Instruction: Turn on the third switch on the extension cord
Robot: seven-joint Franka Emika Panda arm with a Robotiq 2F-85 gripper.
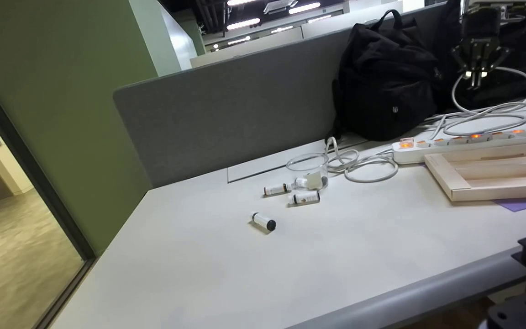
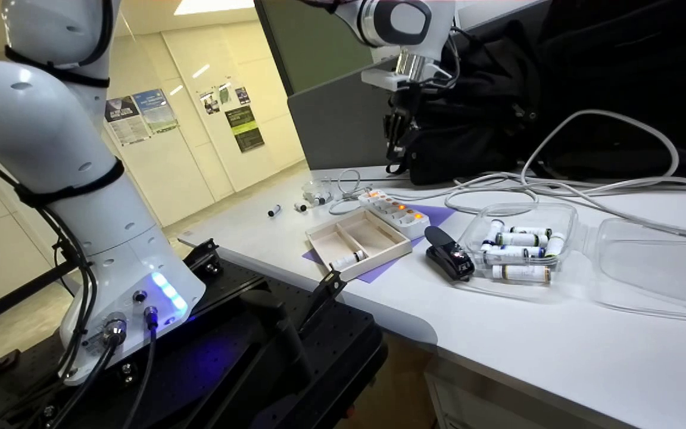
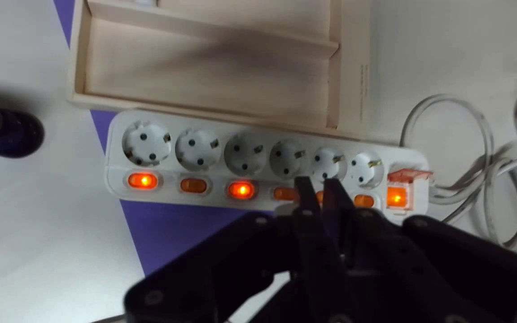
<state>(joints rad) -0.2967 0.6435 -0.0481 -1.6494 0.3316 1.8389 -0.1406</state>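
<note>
The long, round-socketed white plastic extension cord lies on the counter just beside a wooden tray. The end effector hovers above, pinched nearly together. Only an exterior view shows a clear plastic box.

In the wrist view, find the strip and, just beside it, the box, both partly over a sheet on the desk, with cable off the strip's right end. In an exterior view, see loose bottles left of the strip, the backpack behind it and the partition behind the backpack. In an exterior view, see one bottle in the box and, rightward of the box, the stapler, the tub with bottles in it, then the tub's lid.
</note>
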